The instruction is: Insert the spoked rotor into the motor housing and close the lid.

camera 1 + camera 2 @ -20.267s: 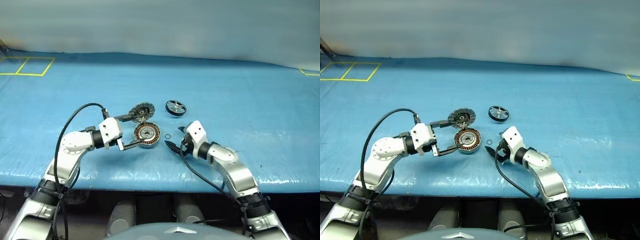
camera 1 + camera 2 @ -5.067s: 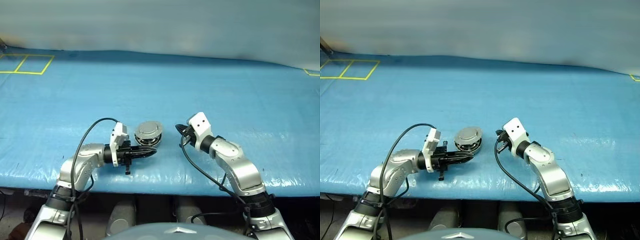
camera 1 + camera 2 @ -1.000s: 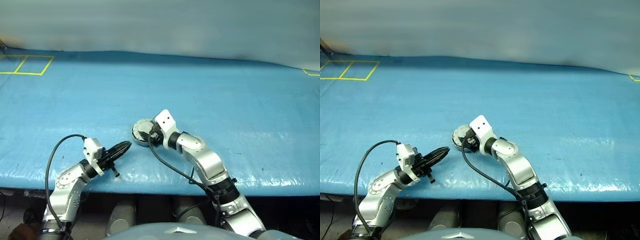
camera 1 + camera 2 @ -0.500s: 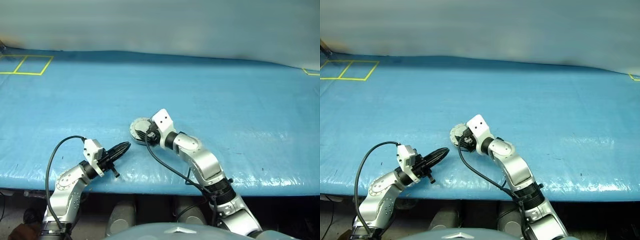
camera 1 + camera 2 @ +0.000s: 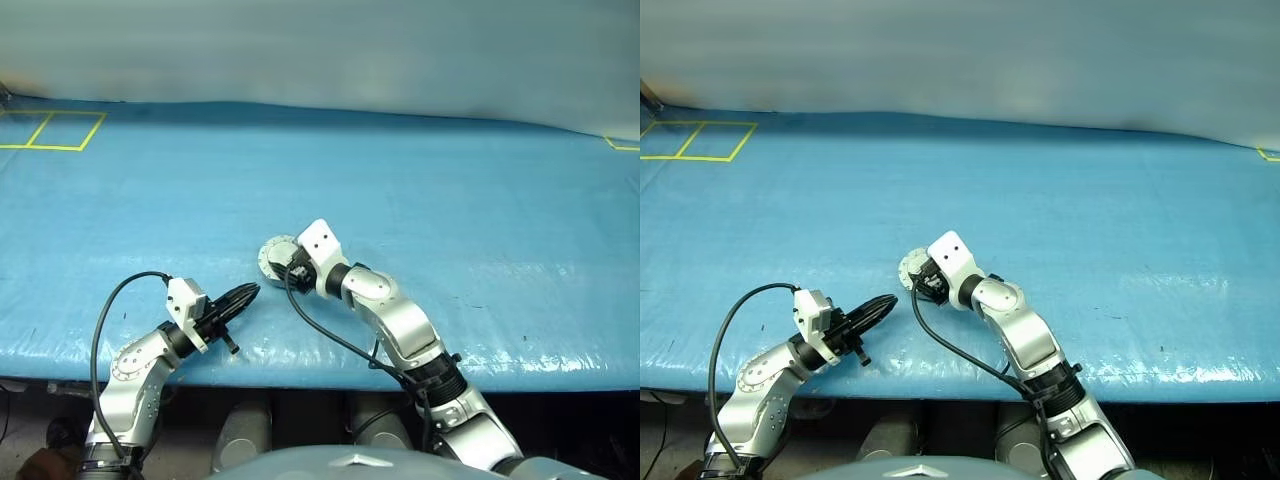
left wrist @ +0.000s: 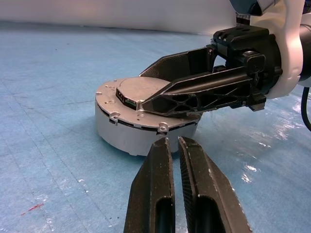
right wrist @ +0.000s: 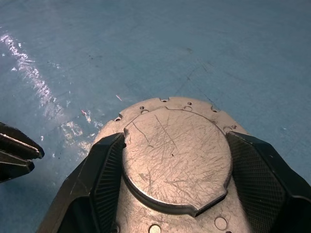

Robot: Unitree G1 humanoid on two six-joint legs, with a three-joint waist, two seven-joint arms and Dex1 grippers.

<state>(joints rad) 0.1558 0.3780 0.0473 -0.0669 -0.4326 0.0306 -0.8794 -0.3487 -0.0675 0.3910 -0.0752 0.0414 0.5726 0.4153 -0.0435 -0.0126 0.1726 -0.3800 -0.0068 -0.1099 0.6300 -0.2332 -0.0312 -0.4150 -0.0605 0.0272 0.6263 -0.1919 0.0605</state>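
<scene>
- At the near middle of the blue mat (image 5: 450, 200), our right gripper (image 6: 146, 99) straddles the raised round boss on the plain grey metal lid (image 7: 177, 158), its two black fingers (image 7: 99, 177) spread wide, one at one o'clock and one at seven o'clock of the boss, close against its edge; whether they press it we cannot tell.
- The lid lies flat on the round shallow silver-grey motor housing (image 6: 129, 133), so we judge it shut or very nearly so.
- No windings or spoked rotor show from outside; we take the rotor to be inside, though the closed lid hides it.
- Our judgement: the task is almost done, and what is left is at most a last press to seat the lid, then lifting the right gripper clear.
- Our left gripper (image 5: 250, 291) sits at about seven o'clock of the housing, near but apart from it, its fingers (image 6: 158, 194) together and holding nothing, pointing toward the housing wall.
- Farther out, at ten o'clock on the mat, yellow tape lines (image 5: 50, 130) mark two squares, well apart from the work.
</scene>
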